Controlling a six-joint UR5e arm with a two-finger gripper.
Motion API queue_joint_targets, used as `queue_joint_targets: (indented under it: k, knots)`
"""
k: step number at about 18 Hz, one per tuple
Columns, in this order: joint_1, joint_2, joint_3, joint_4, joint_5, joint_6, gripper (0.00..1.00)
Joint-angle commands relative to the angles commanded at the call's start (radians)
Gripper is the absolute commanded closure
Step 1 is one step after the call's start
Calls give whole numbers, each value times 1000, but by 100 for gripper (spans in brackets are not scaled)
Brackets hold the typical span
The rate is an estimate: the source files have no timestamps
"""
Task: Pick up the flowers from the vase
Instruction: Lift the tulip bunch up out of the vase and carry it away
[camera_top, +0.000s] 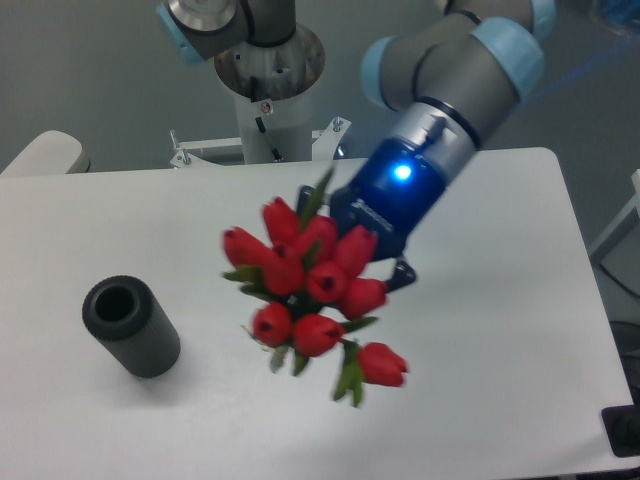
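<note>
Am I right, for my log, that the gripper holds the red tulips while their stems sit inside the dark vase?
Not quite. The camera view shows the gripper holding the tulips clear of the vase, which stands empty, apart to their left.
</note>
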Motion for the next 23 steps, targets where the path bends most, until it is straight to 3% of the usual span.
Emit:
queue_joint_targets:
  k: [8, 23]
  knots:
    - [37, -6, -35, 0, 0, 112, 66]
    - [49, 1, -61, 2, 0, 140, 66]
